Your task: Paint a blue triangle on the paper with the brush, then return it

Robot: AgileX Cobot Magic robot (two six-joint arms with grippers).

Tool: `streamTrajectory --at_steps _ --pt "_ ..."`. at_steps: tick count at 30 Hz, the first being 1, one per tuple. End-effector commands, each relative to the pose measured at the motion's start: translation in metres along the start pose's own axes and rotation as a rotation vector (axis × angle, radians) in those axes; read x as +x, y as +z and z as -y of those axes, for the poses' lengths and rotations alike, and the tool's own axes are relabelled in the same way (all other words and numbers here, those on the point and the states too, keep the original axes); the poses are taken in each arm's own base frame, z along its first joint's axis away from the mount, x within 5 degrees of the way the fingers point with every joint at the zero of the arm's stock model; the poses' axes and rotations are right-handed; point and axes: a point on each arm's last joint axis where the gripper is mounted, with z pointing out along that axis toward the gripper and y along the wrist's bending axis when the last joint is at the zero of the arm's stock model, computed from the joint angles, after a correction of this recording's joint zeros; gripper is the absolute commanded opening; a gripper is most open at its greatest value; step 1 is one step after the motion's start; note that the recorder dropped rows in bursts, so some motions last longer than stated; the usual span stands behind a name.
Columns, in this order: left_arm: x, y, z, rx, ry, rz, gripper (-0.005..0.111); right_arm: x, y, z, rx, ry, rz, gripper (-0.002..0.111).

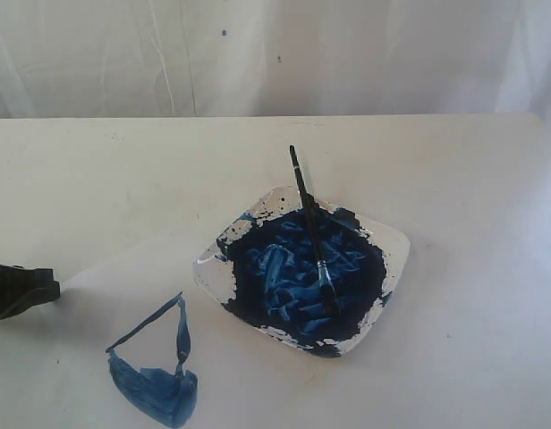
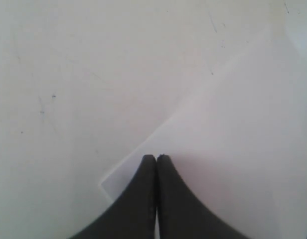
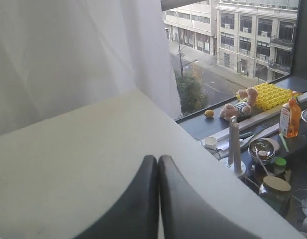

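The black-handled brush (image 1: pixel 309 225) lies across the white plate (image 1: pixel 396 246), its bristle tip down in the dark-blue paint and its handle sticking out past the far rim. A blue triangle (image 1: pixel 155 371) with a filled lower corner is painted on the paper (image 1: pixel 88 357) near the front left. My left gripper (image 1: pixel 54 288) is shut and empty at the left edge of the exterior view; in the left wrist view it (image 2: pixel 156 157) hangs over a corner of the paper (image 2: pixel 233 124). My right gripper (image 3: pixel 158 158) is shut and empty, out of the exterior view.
The white table (image 1: pixel 454 161) runs back to a white curtain (image 1: pixel 258 54). In the right wrist view the table's edge (image 3: pixel 203 164) borders a window sill cluttered with bottles, bowls and a yellow tray (image 3: pixel 270 94).
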Motion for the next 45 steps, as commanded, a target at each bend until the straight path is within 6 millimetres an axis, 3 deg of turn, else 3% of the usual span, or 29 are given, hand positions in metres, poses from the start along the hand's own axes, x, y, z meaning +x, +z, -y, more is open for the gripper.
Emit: streamTrajectory --at_steps 1,8,17,21,27,45 --pt "0.008 0.001 -0.012 -0.116 0.006 -0.067 0.000 0.014 -0.002 0.003 0.003 0.042 0.069 0.000" --pt "0.008 0.001 -0.012 -0.116 0.006 -0.067 0.000 0.042 -0.008 0.007 0.001 0.037 0.082 0.000" --pt "0.008 0.001 -0.012 -0.116 0.006 -0.067 0.000 0.054 -0.009 0.009 0.010 -0.097 0.035 0.000" --pt "0.008 0.001 -0.012 -0.116 0.006 -0.067 0.000 0.065 -0.012 0.010 0.016 -0.124 -0.071 0.000" --pt "0.008 0.001 -0.012 -0.116 0.006 -0.067 0.000 0.070 -0.021 0.011 0.020 -0.142 -0.079 0.000" --pt "0.008 0.001 -0.012 -0.117 0.002 -0.065 0.000 0.073 -0.022 0.001 -0.173 -0.218 -0.105 0.000"
